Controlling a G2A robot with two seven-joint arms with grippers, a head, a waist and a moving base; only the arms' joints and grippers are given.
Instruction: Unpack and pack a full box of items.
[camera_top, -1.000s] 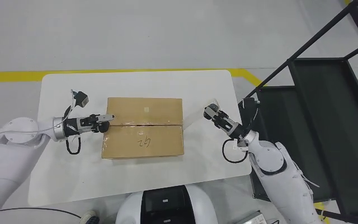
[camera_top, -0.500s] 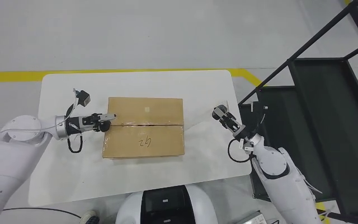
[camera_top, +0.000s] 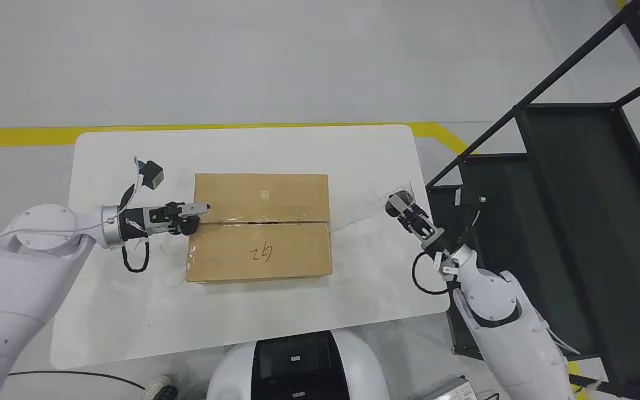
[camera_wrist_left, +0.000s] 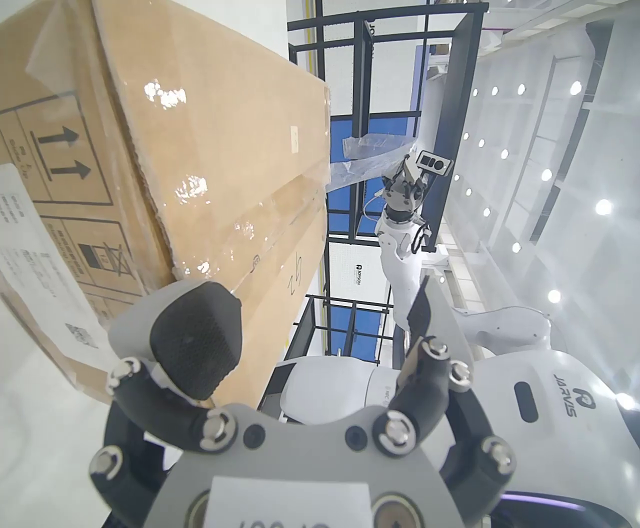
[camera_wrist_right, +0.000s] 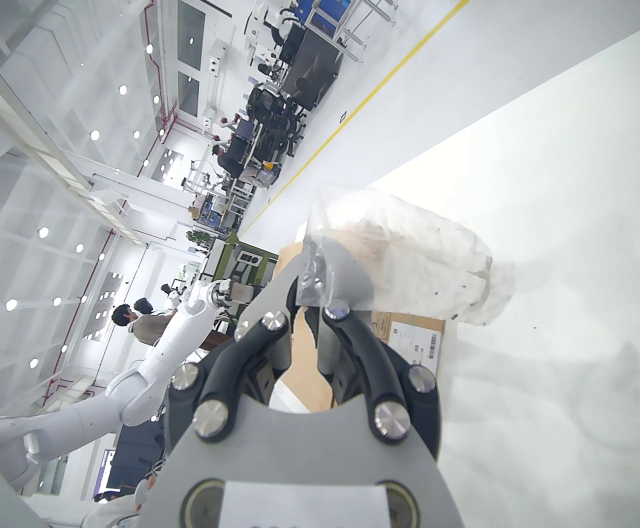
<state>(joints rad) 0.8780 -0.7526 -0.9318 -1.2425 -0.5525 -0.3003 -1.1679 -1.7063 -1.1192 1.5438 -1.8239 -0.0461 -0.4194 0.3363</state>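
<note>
My right hand has pulled farther to the right. It pinches the clear tape and peels it off the box. The box sits in the middle of the worktop with its flaps shut. My left hand is wide open and stays at the box's left end. I think the box can be opened soon. I can't see what is inside, or if some tape still sticks.

- A white bench with rounded corners.
- A grey floor lies beyond it.
- A yellow line on the floor runs along the bench's far edge.
- A black metal rack stands just beside the bench's right end.
- Desks and dark office chairs stand far off in the room.
</note>
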